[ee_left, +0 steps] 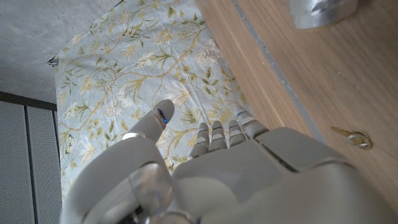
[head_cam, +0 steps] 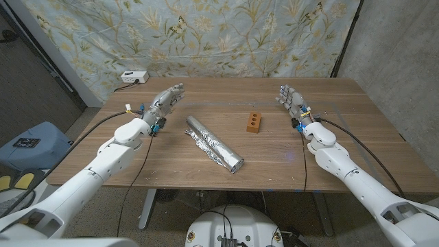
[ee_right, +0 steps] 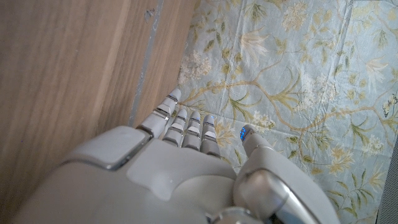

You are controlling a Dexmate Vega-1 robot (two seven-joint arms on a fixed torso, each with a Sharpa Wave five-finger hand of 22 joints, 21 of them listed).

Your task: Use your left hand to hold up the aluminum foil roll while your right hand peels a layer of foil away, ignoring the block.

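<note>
A wooden table [head_cam: 343, 147] is sitting in front of a floral curtain [head_cam: 226, 34]. The foil roll [head_cam: 213, 143] is lying diagonally just left of center in the head view, nothing touching it, crinkled foil lying loose along its left side. A small orange block [head_cam: 254, 122] is sitting just to its right. The left hand [head_cam: 162, 107] is hanging over the table's left part, fingers apart and holding nothing. The right hand [head_cam: 293, 103] is doing the same on the right, also empty. A white box [head_cam: 133, 77] is resting at the back left corner.
</note>
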